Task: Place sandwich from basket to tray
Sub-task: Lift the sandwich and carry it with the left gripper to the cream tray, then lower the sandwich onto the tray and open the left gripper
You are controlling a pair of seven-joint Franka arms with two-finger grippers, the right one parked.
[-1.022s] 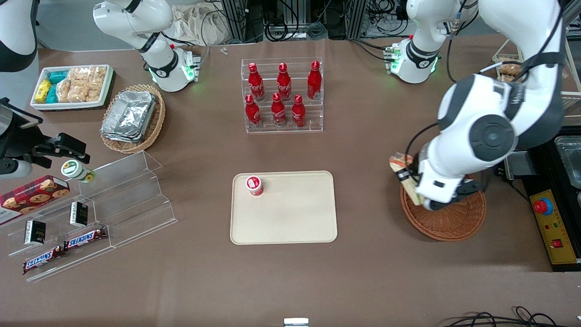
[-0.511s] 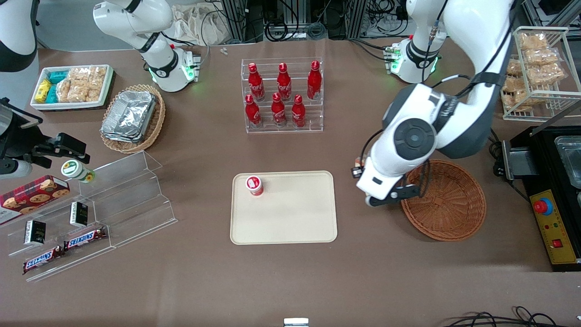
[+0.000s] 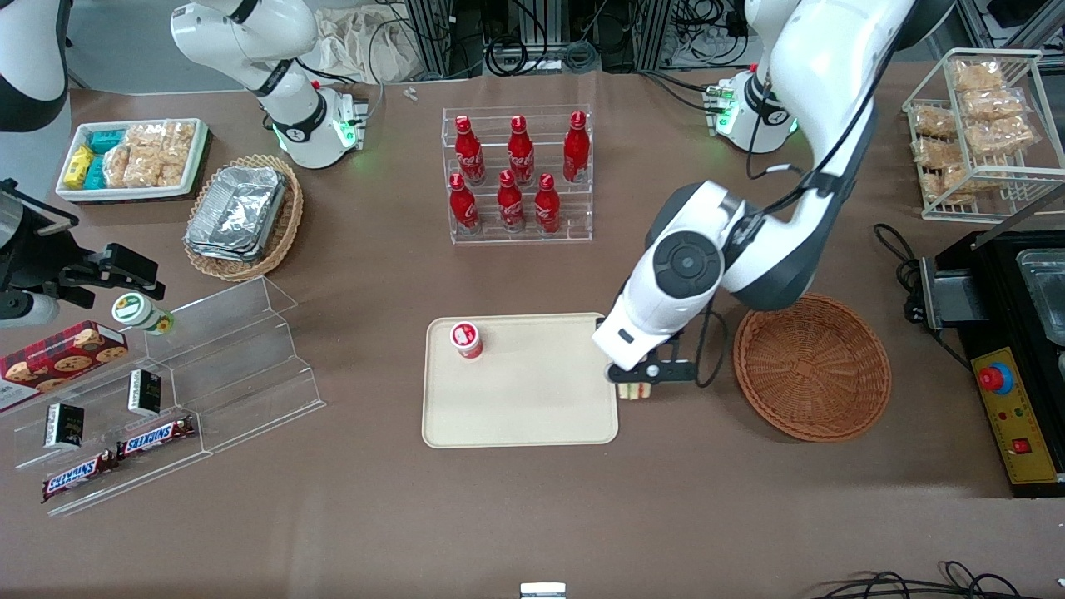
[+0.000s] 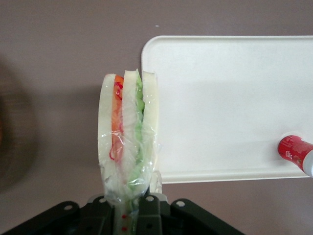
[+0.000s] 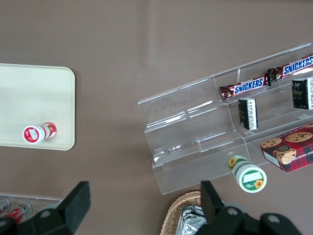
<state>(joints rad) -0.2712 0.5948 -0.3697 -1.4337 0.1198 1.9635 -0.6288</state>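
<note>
One triangular plastic-wrapped sandwich (image 4: 128,134) is clamped in the left gripper (image 3: 639,384), held above the cream rectangular tray's (image 3: 532,416) edge nearest the round reddish-brown wicker basket (image 3: 811,366).

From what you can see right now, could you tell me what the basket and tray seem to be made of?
Basket: reddish-brown woven wicker, going by the visible weave. Tray: likely cream plastic, smooth and matte, with rounded corners. The tool, over the tray's edge, holds the film-wrapped sandwich.

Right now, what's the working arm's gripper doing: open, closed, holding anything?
Left gripper: shut on the sandwich, held in the air at the edge of the tray nearest the basket.
</note>
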